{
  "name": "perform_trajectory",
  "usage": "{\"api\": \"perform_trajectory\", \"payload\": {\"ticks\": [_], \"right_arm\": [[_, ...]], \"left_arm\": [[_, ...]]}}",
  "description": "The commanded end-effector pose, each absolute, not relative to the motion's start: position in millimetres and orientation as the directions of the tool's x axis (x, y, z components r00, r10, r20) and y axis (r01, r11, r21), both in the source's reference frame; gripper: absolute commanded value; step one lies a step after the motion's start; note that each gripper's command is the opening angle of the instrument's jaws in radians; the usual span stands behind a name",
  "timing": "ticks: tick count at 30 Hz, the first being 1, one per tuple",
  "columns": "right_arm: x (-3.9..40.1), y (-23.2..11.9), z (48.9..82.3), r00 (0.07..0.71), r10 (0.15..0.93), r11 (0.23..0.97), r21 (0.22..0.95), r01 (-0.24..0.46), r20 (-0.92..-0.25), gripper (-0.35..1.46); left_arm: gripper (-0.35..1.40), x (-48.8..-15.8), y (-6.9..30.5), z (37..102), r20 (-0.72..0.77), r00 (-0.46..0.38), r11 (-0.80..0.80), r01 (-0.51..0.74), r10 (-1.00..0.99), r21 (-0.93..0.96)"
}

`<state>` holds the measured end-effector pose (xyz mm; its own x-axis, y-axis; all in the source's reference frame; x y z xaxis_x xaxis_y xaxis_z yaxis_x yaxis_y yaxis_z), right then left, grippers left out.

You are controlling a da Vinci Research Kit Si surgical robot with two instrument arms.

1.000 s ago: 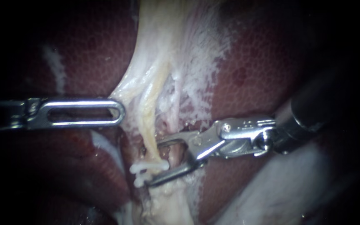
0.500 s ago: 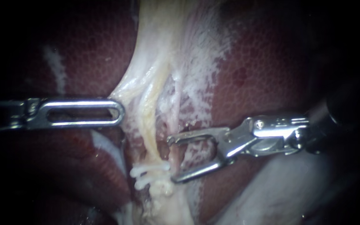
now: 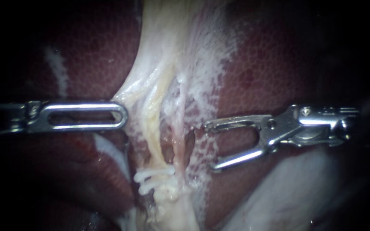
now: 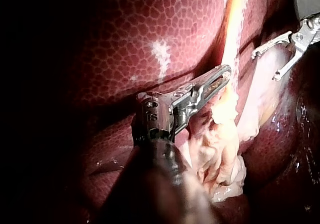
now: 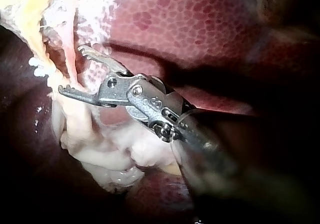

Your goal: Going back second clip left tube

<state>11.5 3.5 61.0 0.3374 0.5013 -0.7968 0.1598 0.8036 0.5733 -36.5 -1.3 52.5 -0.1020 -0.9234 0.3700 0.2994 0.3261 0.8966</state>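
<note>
Two white clips (image 3: 154, 172) sit close together across the low end of the yellowish left tube (image 3: 153, 132); they also show as white beads (image 5: 34, 66) in the right wrist view. My right instrument (image 3: 210, 146) lies to the right of the tubes, clear of the clips, its jaws open and empty; its open jaws (image 5: 70, 69) point at the strands. My left instrument (image 3: 123, 115) comes in level from the left, its slotted jaws shut on the pale tissue (image 3: 135, 100) at the tubes' left edge. The left wrist view shows the same hold (image 4: 225, 75).
Dark red liver (image 3: 270, 72) lies on both sides of the pale sheet (image 3: 172, 38) that runs down the middle. A thinner pinkish tube (image 3: 179, 134) runs just right of the clipped one. A pale mass (image 3: 287, 192) fills the lower right.
My right instrument has drawn back to the right, away from the clips, with its jaws open. The clips stay on the tube. The left instrument has not moved.
</note>
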Motion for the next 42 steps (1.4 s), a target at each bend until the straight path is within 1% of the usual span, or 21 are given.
{"api": "perform_trajectory", "payload": {"ticks": [1, 9, 28, 36, 42], "right_arm": [[11.3, 3.6, 60.9, 0.336, 0.494, 0.808, 0.566, 0.163, -0.802, 0.6], [10.0, 4.4, 60.2, 0.333, 0.474, 0.823, 0.544, 0.161, -0.815, 0.6], [9.3, 4.4, 60.0, 0.333, 0.47, 0.826, 0.541, 0.162, -0.817, 0.6], [9.3, 4.4, 60.0, 0.333, 0.47, 0.826, 0.541, 0.162, -0.817, 0.6], [9.3, 4.4, 60.0, 0.333, 0.47, 0.826, 0.541, 0.162, -0.817, 0.6]], "left_arm": [[-0.35, -36.5, -1.3, 52.5, 0.37, -0.102, 0.326, 0.299, -0.923, 0.897], [-0.35, -36.5, -1.3, 52.5, 0.37, -0.102, 0.327, 0.299, -0.923, 0.896], [-0.35, -36.5, -1.1, 53.4, 0.372, -0.102, 0.328, 0.3, -0.923, 0.896], [-0.35, -37.9, -1.5, 55.2, 0.385, -0.097, 0.338, 0.314, -0.918, 0.887], [-0.35, -40.1, -2.4, 56.9, 0.379, -0.079, 0.337, 0.315, -0.922, 0.887]]}}
